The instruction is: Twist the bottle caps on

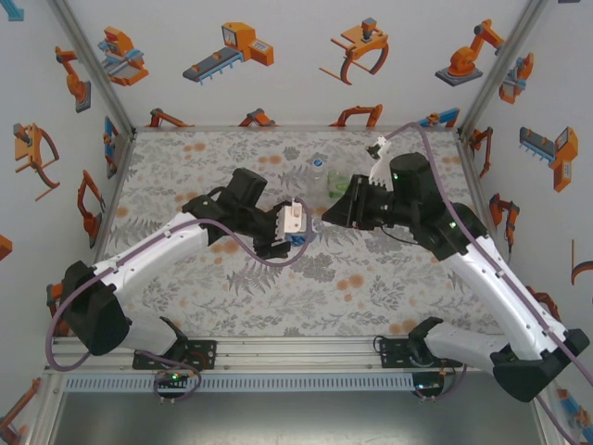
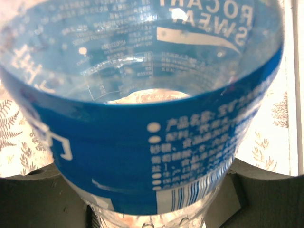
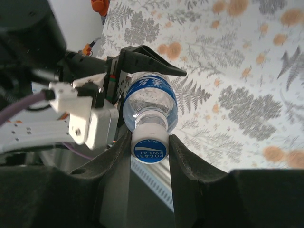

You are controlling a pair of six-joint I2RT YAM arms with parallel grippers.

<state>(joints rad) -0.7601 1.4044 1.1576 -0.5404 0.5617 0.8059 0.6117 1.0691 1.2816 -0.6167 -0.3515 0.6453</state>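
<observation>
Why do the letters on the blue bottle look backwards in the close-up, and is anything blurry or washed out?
Left wrist view: through the clear bottle you read the label's far side, hence mirrored; the tablecloth at right is washed out. Right wrist view: the near fingers look dark and soft, the cap sharp.

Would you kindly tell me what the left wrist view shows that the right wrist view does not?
Left wrist: the fine print and barcode on the transparent blue-labelled plastic bottle, close up. Right wrist: the small round white plastic cap on its neck, pinched by the right claw, and the left claw holding its body. Both: that bottle and the fern-patterned table surface.
</observation>
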